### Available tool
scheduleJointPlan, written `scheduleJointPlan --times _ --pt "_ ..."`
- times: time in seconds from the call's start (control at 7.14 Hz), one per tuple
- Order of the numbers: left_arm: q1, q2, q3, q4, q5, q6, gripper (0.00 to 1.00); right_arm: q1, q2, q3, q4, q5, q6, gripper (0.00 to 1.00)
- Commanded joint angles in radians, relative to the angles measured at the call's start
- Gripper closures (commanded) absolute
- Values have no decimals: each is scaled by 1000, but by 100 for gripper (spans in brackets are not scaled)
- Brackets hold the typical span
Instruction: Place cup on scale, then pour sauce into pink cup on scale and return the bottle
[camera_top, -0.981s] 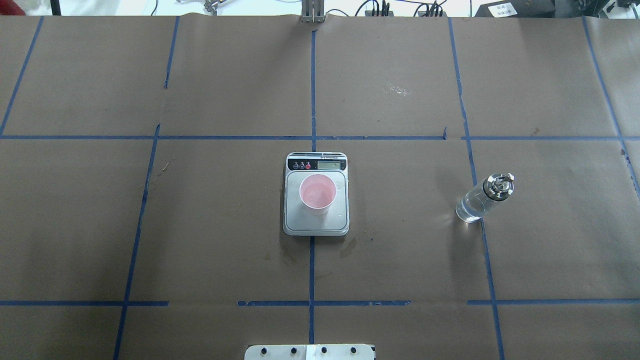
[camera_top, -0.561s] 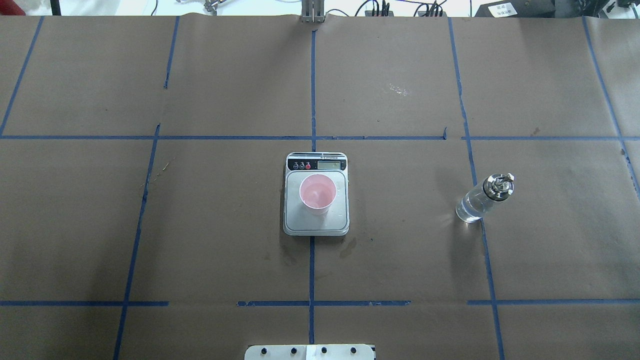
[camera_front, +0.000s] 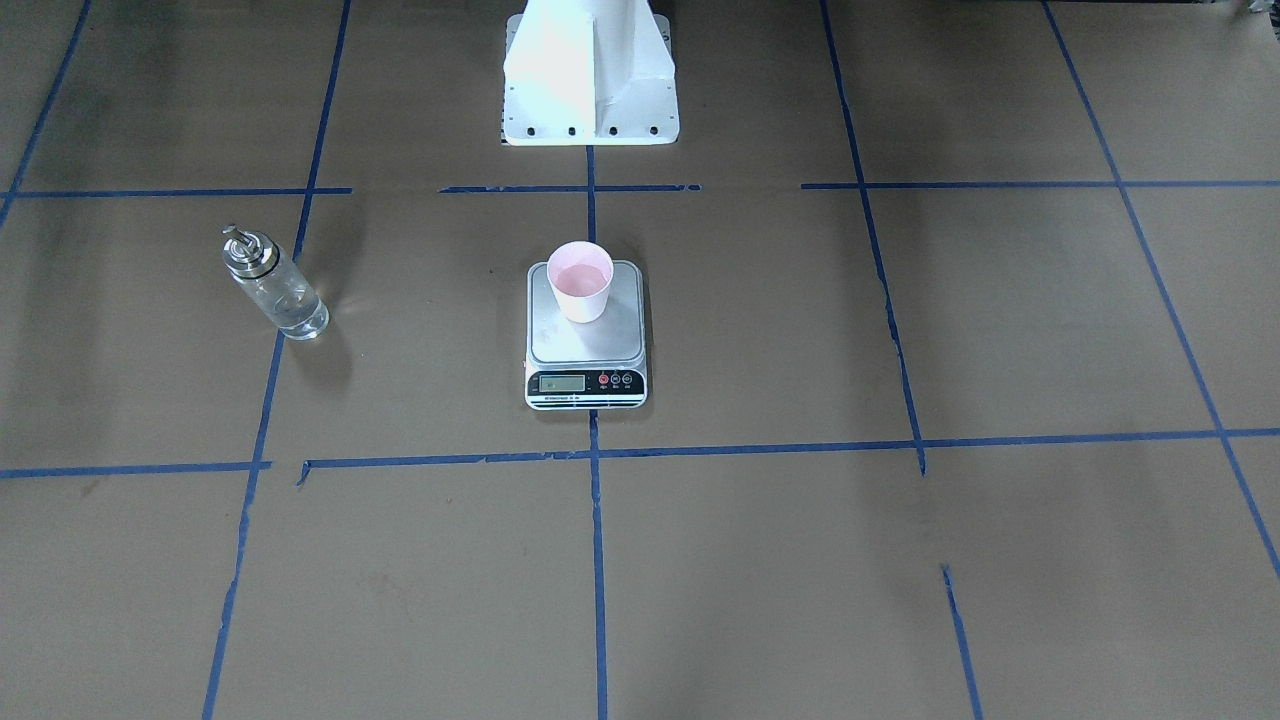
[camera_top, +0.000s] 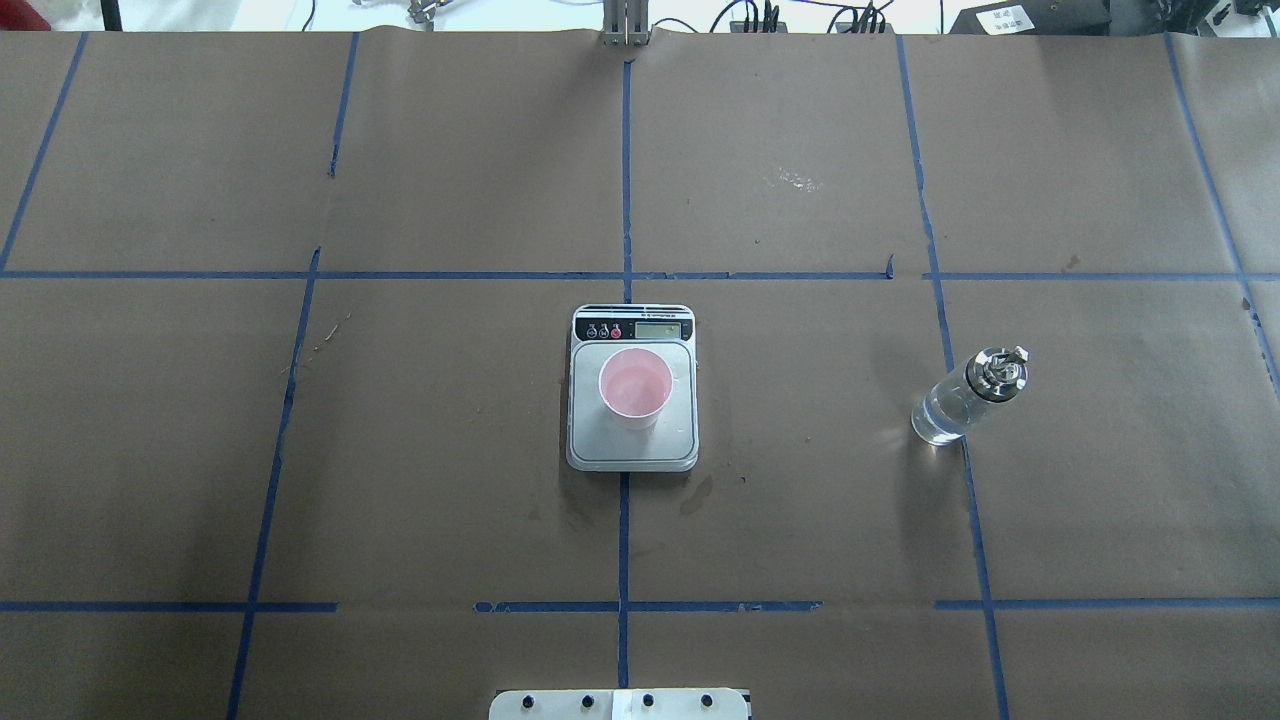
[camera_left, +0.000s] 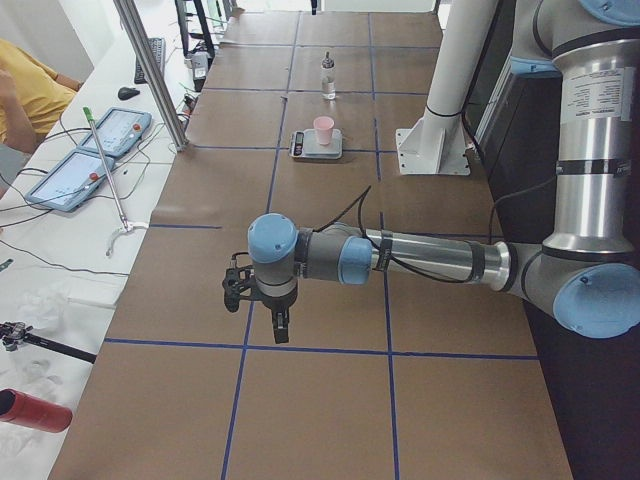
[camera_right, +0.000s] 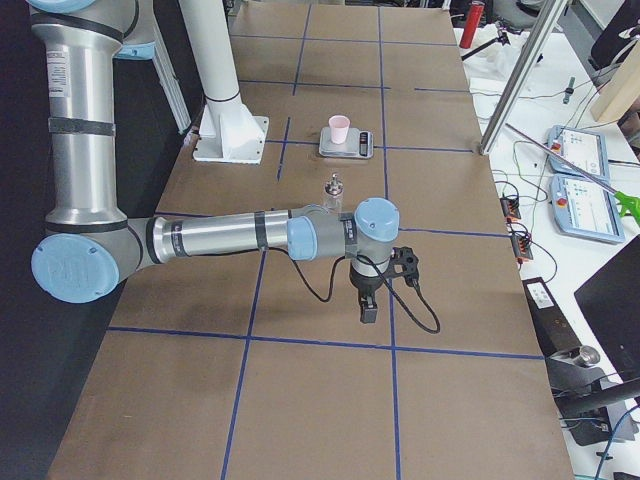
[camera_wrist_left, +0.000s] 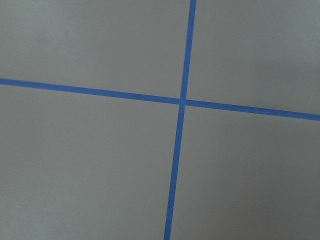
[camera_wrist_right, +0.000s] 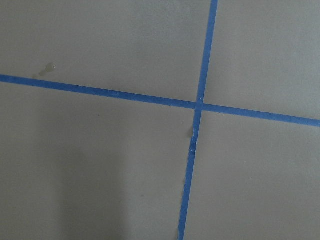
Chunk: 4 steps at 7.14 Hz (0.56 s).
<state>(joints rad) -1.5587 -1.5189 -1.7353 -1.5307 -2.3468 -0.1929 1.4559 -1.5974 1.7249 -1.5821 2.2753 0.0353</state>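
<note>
The pale pink cup (camera_top: 635, 388) stands upright on the steel platform of the scale (camera_top: 632, 447) at the table's middle; both also show in the front view, the cup (camera_front: 580, 282) on the scale (camera_front: 585, 345). The clear glass bottle (camera_top: 965, 398) with a metal spout stands upright on the paper to the right, apart from the scale. The sauce inside is barely visible. My left gripper (camera_left: 280, 325) and right gripper (camera_right: 367, 310) hang over the table's far ends, away from all of these. I cannot tell whether they are open or shut. Both wrist views show only paper and tape.
Brown paper with blue tape lines (camera_top: 625, 180) covers the table. The white robot base (camera_front: 590, 80) stands at the near edge. Along the operators' side are a metal pole (camera_left: 150, 75), tablets (camera_left: 100, 135) and cables. A person in yellow (camera_left: 25, 90) sits there.
</note>
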Motion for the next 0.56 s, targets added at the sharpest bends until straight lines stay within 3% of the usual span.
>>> scheduleJointPlan --times 0.0,0.42 --pt "5 6 6 52 12 184 0 0 -1 -1 -1 1 -2 0" --pt "5 19 2 63 72 245 0 -2 1 -19 7 1 -12 0"
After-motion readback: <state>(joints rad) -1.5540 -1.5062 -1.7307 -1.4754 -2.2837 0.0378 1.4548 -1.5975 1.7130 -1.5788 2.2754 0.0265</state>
